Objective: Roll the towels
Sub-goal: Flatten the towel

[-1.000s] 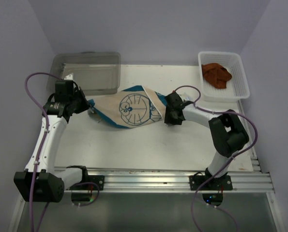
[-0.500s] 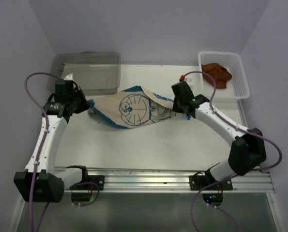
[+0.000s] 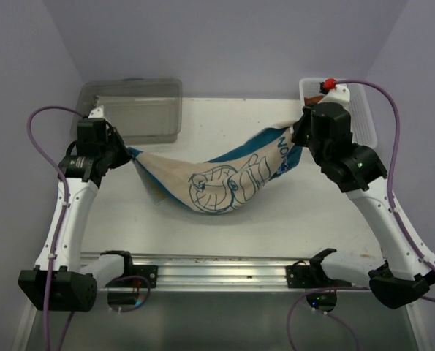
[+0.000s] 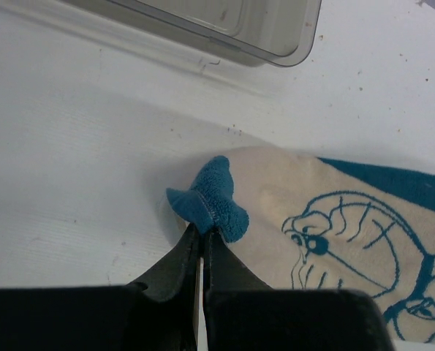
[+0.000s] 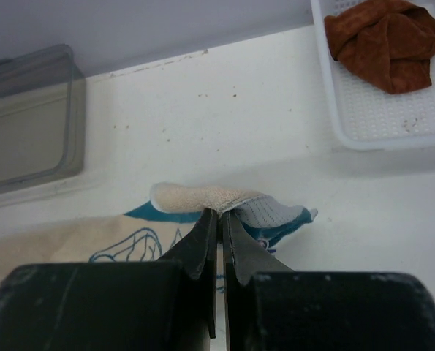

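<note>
Cream towel [image 3: 217, 186]: 1, corners clamped by left gripper [image 4: 202, 234] and right gripper [image 5: 218, 215]; rust towel [image 5: 389, 44]: 1, in basket [image 5: 378, 111].

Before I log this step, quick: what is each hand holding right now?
Left hand: closed, pinching a blue corner of the cream towel.
Right hand: closed on the cream towel's other end.

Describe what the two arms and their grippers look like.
The left arm and right arm have white links and black joint housings, each trailed by a purple cable. A red fitting sits by the right wrist. The left gripper and right gripper have black, tapering fingers.
</note>
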You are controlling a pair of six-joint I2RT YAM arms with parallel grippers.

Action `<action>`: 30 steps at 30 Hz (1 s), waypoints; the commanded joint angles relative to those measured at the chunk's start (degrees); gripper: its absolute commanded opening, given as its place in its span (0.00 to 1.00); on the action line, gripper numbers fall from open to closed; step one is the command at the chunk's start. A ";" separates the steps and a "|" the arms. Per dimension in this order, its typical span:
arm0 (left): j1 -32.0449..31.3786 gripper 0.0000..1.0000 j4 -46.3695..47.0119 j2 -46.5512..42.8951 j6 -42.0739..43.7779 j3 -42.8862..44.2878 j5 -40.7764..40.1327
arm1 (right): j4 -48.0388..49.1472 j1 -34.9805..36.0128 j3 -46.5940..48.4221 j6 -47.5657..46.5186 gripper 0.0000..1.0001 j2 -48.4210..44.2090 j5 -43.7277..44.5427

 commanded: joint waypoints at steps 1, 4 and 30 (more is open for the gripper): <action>0.36 0.00 -0.22 -1.41 0.78 3.53 -0.93 | -3.46 0.12 1.57 -0.73 0.00 -2.17 1.08; 0.36 0.00 -0.83 -1.94 0.78 4.76 -3.47 | -4.86 0.04 1.40 -0.55 0.00 -4.02 1.34; 0.36 0.00 1.10 0.79 0.08 2.92 -3.30 | -10.08 -10.78 34.37 -6.79 0.49 45.60 -12.01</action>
